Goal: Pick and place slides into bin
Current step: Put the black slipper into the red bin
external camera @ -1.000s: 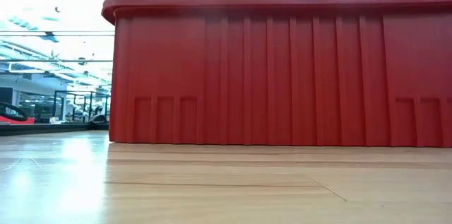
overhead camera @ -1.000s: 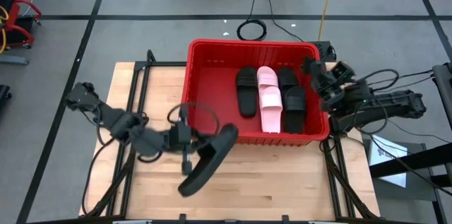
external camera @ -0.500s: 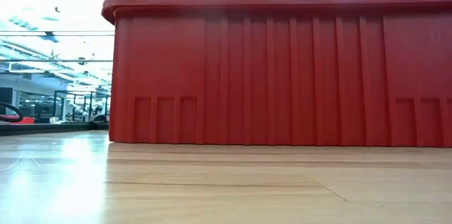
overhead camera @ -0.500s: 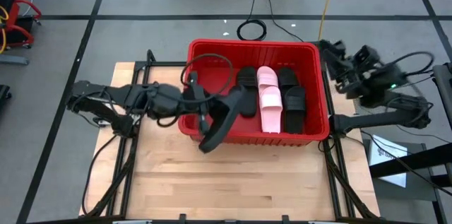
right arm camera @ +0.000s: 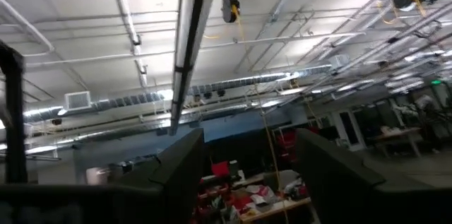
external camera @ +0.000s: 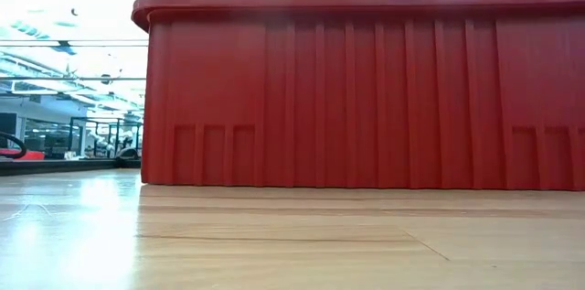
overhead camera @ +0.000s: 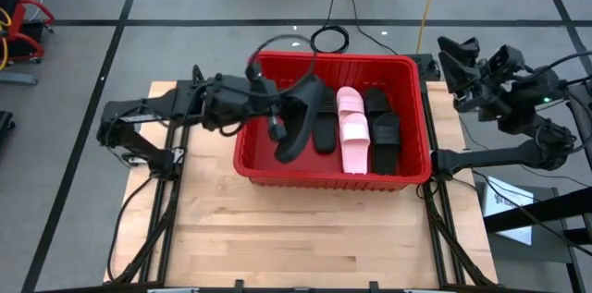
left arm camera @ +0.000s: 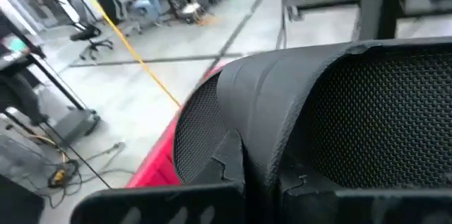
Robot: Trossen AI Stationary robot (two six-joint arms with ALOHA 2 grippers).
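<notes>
The red bin (overhead camera: 328, 180) stands at the table's far middle; in the low view its ribbed wall (external camera: 366, 98) fills the picture. Inside it lie a black slide (overhead camera: 324, 127), two pink slides (overhead camera: 351, 136) and two more black slides (overhead camera: 381, 119), flat on the floor. Another black slide (overhead camera: 298, 119) hangs above the bin's left part with my left gripper (overhead camera: 276, 119) shut on it. My right gripper (overhead camera: 458, 57) is raised beyond the bin's right wall, open and holding nothing; in its wrist view its fingers (right arm camera: 185, 164) point up at the ceiling. My left gripper pinches the black slide between its two fingers at one long side, by the wide strap (left arm camera: 265, 132); the exact spot is too close to the camera to tell. The fingers come about level from the table's left, across the slide. The slide is lifted clear, tilted.
The wooden table (overhead camera: 305, 238) lies bare on the near side of the bin. Cables (overhead camera: 328, 39) lie on the floor beyond the far edge. A sheet of paper (overhead camera: 504, 199) sits to the right of the table.
My left gripper has swung from over the table's near left toward the far edge and right, rising a little, and has carried the black slide from beside the bin to above its left part. My right gripper has risen, drawn back toward the right and tipped upward.
</notes>
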